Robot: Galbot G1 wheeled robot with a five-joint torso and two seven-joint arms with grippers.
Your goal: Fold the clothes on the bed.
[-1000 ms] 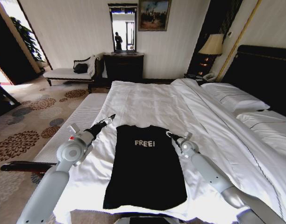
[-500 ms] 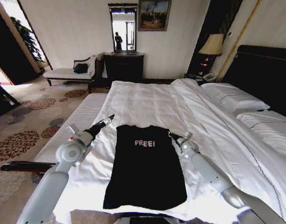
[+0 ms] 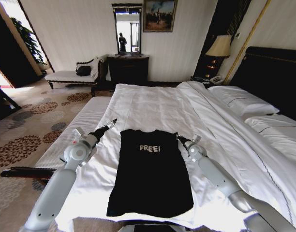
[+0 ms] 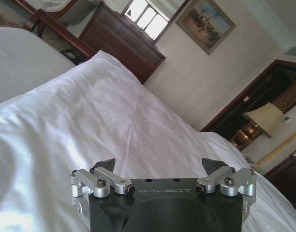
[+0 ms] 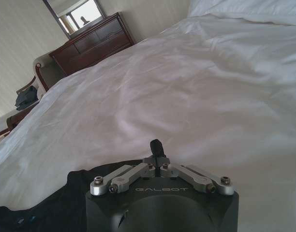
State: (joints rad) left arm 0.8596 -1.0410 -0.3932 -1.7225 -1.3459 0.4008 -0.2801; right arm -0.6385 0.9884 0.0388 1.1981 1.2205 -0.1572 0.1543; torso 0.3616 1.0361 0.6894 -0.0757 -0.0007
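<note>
We saw the black T-shirt (image 3: 150, 171) lying flat on the bed (image 3: 157, 104), spread out unfolded in soft matte cloth with its full body shape in sight. Its white "FREE!" lettering faced up near the collar end, and its hem lay close to the near edge of the mattress. The bed's white sheet was smooth but faintly creased, with long shallow wrinkles running away from the shirt toward the pillows (image 3: 242, 99), which were plump and rounded against the dark headboard (image 3: 276, 72).

The left gripper (image 3: 111, 124) hovered just beside the shirt's left shoulder corner, apart from the cloth. In the left wrist view its two short dark fingertips (image 4: 103, 164) stood spread wide on bright metal linkages, with bare sheet between them. The right gripper (image 3: 179, 137) sat at the shirt's right shoulder edge; in the right wrist view its dark tips (image 5: 156, 146) were pressed together into one slim upright point, with the shirt's shoulder corner pinched between them. The right wrist view caught a dark, rumpled strip of the shirt (image 5: 51, 208) beside the gripper body, partly hidden by it.

The shirt's near hem corners curled slightly, and the robot's own frame cut off the bed edge below them.
</note>
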